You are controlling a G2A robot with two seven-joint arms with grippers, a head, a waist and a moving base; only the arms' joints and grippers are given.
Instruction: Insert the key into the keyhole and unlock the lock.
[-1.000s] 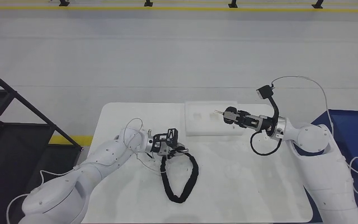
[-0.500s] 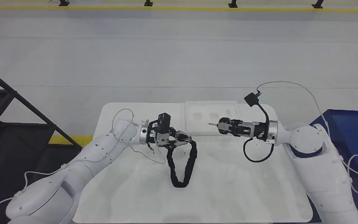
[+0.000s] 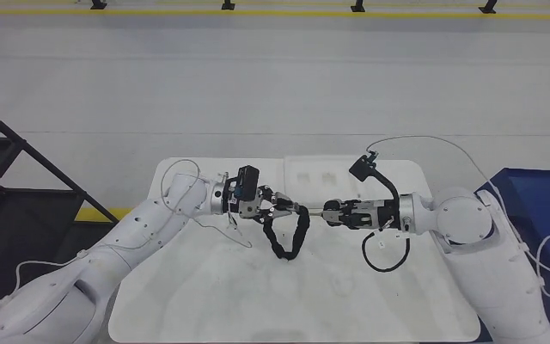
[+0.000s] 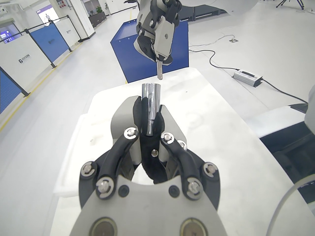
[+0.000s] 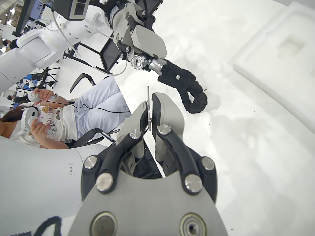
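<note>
Centre of top view, above white table [image 3: 215, 292]: left gripper [image 4: 147, 109] clamped narrow round chrome lock [image 4: 150, 96], black cable loop [image 3: 292, 236] drooping below. Facing it from right of frame: right gripper [image 5: 149, 106] pinched tight on key [image 5: 148, 94], blade aimed at keyhole [image 5: 136, 62], tip near, not touching. Beyond both, upper centre of table: white foam tray [image 3: 344, 176].

Top cam: above the arms, looking down on the whole table [image 3: 215, 292]. Wrist cams: close behind the left gripper [image 4: 147, 104] and right gripper [image 5: 151, 100], facing each other. All three share the lock [image 4: 150, 109] and key [image 4: 159, 71] over mid-table.
</note>
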